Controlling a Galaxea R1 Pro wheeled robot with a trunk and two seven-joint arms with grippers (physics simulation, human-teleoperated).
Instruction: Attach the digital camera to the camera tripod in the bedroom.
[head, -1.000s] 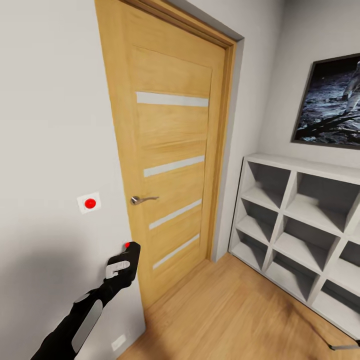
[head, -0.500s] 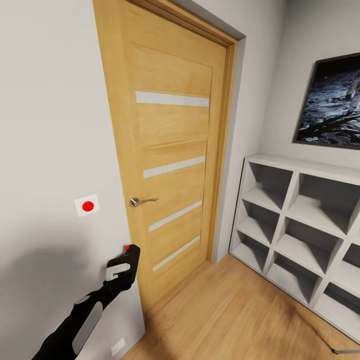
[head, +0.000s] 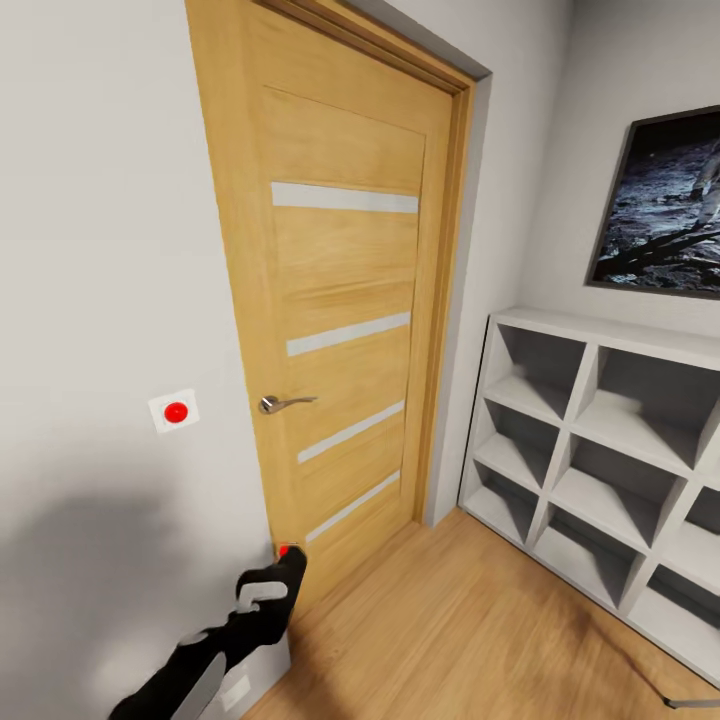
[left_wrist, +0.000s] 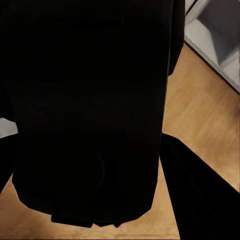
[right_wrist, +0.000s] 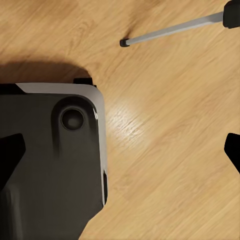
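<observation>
The left pincer (head: 283, 580) is clamped on the digital camera (head: 291, 563), whose red button shows at the top in the head view, low beside the wooden door (head: 345, 330). In the left wrist view the camera's black body (left_wrist: 90, 110) blocks the lens between the fingers. The right pincer's fingertips (right_wrist: 233, 150) show as dark shapes at the edges of the right wrist view, spread apart, with nothing between them.

The camera tripod appears in part: one silver leg with a black foot (right_wrist: 170, 32) rests on the wood floor (right_wrist: 165, 140) in the right wrist view, and a leg tip (head: 690, 704) sits at the lower right edge of the head view, near the grey cube shelf (head: 600, 450). The tripod head is not visible.

Step in hand, as judged: carrying the camera to the tripod. Procedure:
1. Turn the base toward the tripod until its head is in the head view.
2. Hold the camera level, button upward, clear of the door and wall.
3. Keep the base clear of the tripod legs.
4. Align the camera's underside over the tripod head before lowering.
</observation>
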